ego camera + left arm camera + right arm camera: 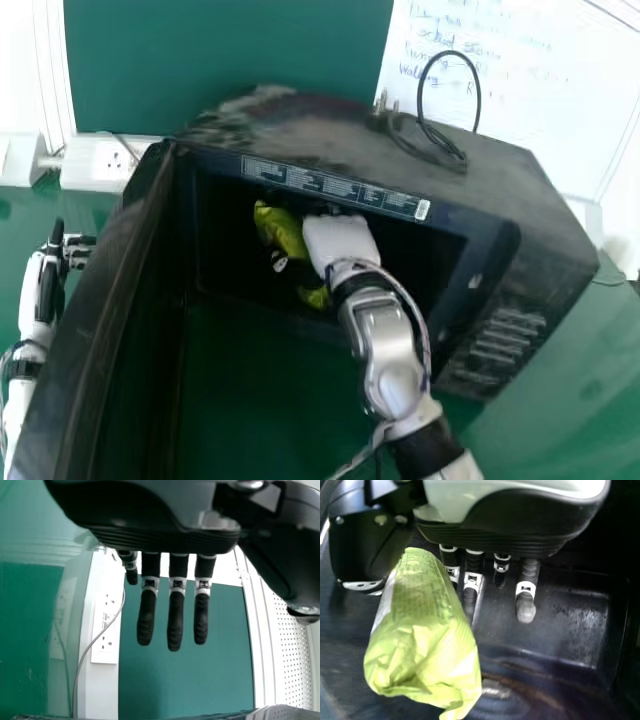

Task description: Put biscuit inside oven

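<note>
Head view has the right hand (338,240) inside the dark cavity of the oven (300,128), its forearm coming in through the open front. The green biscuit pack (282,232) is in there with it, just to the hand's left and partly behind it. In the right wrist view, the right hand (520,525) has the pack between its thumb and fingers, the thumb along one side and some of the fingers partly hidden behind the pack. The hand is only partly closed; other fingers extend beside the pack without wrapping it. The crumpled end of the wrapper points away from the palm.

To the right hand's left, the oven door (100,300) stands wide open. Beyond the door, the left hand (60,245) is held outside the oven, well apart from the pack. In the left wrist view, the left hand (176,620) is open, its fingers straight and nothing in its grasp. Ahead of it is a white socket strip (95,162). On the oven top, beyond the right hand and to its right, lies a looped black cable (452,150). Farther out is a whiteboard (520,80) with handwriting. The oven sits on the green desk (540,430).
</note>
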